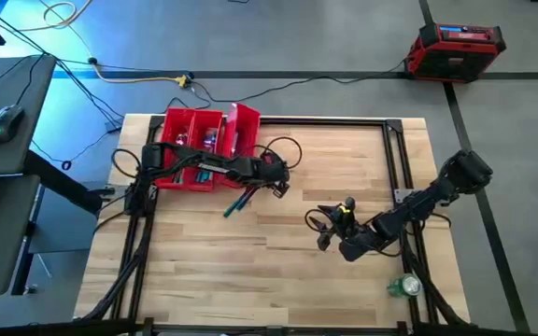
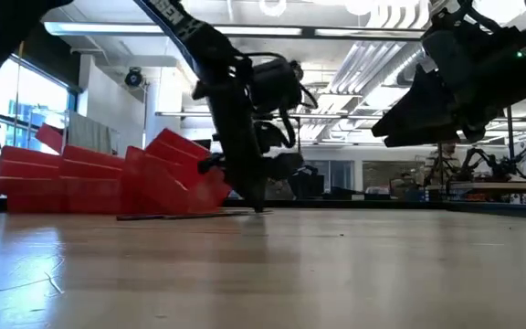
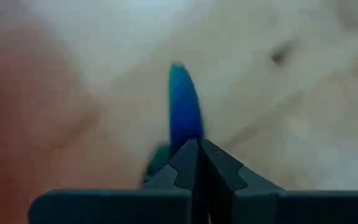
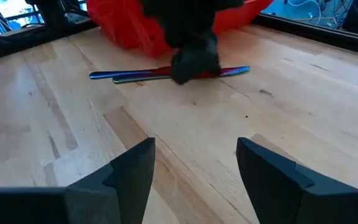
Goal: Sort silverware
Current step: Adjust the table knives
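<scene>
- Left end effector (image 1: 274, 187): low on the wooden table (image 1: 278, 271), just right of the red tray (image 1: 180, 121), centre-left of the high view. In the left wrist view its fingers (image 3: 188, 165) are pressed together on a slim blue-teal piece of silverware (image 3: 184, 106), whose tip stands out beyond them.
- Silverware on the table: two or three slim iridescent pieces (image 4: 135, 74) lie side by side and touching, directly under the left end effector and just in front of the tray, in the upper part of the right wrist view. The piece types cannot be told.
- Red tray: upper left of the high view; it appears tilted in the low view (image 2: 89, 178). Some items lie inside; not identifiable.
- Right end effector (image 1: 330, 233): lower right of centre in the high view, raised above the table, fingers (image 4: 129, 168) spread wide, holding nothing.
</scene>
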Action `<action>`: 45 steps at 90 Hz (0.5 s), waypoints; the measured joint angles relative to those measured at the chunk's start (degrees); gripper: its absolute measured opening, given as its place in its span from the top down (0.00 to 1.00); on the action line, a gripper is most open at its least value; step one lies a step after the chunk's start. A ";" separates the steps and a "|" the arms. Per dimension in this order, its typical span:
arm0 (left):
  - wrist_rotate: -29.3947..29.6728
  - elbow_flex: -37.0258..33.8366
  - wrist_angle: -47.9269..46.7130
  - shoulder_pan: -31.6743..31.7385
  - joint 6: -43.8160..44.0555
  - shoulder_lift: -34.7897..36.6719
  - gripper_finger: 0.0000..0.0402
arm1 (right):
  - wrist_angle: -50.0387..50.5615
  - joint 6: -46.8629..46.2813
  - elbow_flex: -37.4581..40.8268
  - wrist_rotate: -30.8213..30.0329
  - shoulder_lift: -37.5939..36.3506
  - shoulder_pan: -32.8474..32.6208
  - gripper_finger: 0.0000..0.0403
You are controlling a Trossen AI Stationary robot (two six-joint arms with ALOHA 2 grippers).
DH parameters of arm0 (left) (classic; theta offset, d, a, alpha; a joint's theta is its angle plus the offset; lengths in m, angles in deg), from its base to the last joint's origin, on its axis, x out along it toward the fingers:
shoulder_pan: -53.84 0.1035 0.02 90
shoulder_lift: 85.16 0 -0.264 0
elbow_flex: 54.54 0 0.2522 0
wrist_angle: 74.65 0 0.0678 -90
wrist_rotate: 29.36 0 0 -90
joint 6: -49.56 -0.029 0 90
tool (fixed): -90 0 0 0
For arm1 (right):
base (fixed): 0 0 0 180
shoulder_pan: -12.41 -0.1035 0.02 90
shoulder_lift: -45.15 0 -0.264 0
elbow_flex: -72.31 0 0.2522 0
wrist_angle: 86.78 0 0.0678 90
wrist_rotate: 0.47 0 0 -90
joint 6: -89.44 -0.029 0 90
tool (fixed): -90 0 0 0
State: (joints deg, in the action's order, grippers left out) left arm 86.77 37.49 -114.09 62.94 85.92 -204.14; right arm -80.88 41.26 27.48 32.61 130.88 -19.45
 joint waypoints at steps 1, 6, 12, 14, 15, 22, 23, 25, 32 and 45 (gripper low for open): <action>0.20 0.16 -0.20 0.03 -0.01 0.03 1.00 | 0.02 0.00 0.00 0.00 0.00 0.00 0.47; 1.15 0.83 -1.31 0.04 0.00 0.33 1.00 | 0.10 0.35 0.00 0.02 0.00 0.00 0.47; 1.65 1.45 -2.93 -0.27 -0.17 0.87 1.00 | 0.17 0.58 0.00 0.08 0.00 0.00 0.47; 1.81 1.63 -3.47 -0.38 -0.14 1.00 1.00 | 0.22 0.53 0.00 0.12 0.00 0.00 0.47; 1.86 1.71 -3.70 -0.46 -0.15 1.14 1.00 | 0.27 0.51 0.00 0.14 0.00 0.00 0.47; 3.22 2.40 -4.46 -1.05 -0.17 2.55 1.00 | 0.49 0.63 0.00 0.21 0.00 0.00 0.47; 3.41 2.51 -4.52 -1.10 -0.19 2.85 1.00 | 0.49 0.63 0.00 0.21 0.00 0.00 0.47; 3.78 2.70 -4.69 -1.21 -0.20 3.49 1.00 | 0.44 0.63 0.00 0.21 0.00 0.00 0.47; 4.41 2.79 -4.83 -1.51 -0.20 5.49 1.00 | 0.57 0.64 0.00 0.24 0.00 0.00 0.47; 3.37 2.76 -4.69 -1.72 0.00 6.34 1.00 | 0.81 0.59 0.00 0.39 0.00 0.00 0.47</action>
State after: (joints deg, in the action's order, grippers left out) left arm 90.14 40.26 -118.78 61.22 85.92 -197.81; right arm -80.06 41.85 27.48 33.00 130.88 -19.45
